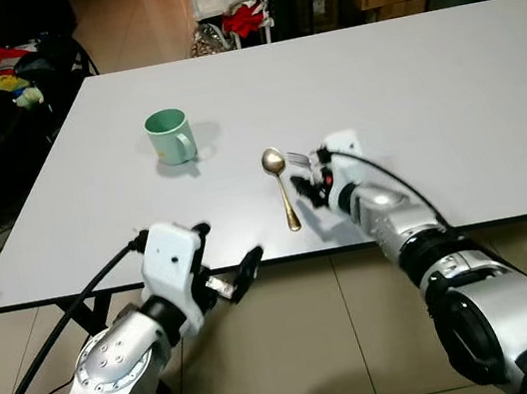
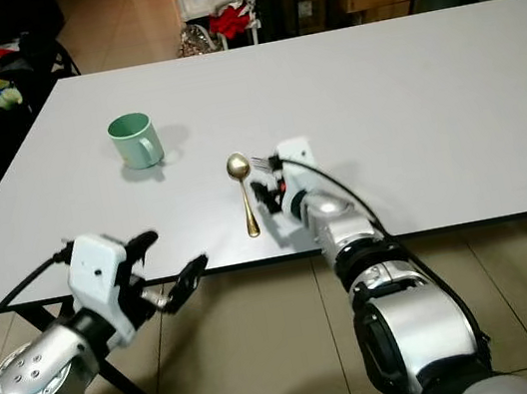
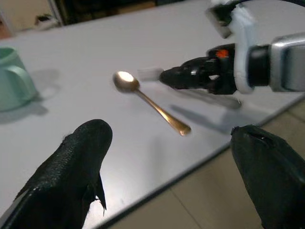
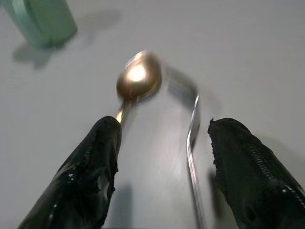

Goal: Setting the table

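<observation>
On the white surface (image 1: 451, 105), the fork (image 4: 192, 138) lies between the right pincer's (image 1: 310, 181) spread fingers, at the gold spoon's (image 1: 282, 186) three o'clock, apparently laid as cutlery; left pincer (image 1: 234, 276) hangs open off the edge.

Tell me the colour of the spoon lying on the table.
Gold-coloured metal spoon on the white table; clearest in the right wrist view.

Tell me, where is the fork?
The fork lies on the white table near its front edge, just right of the gold spoon, between the fingers of the open right claw.
</observation>
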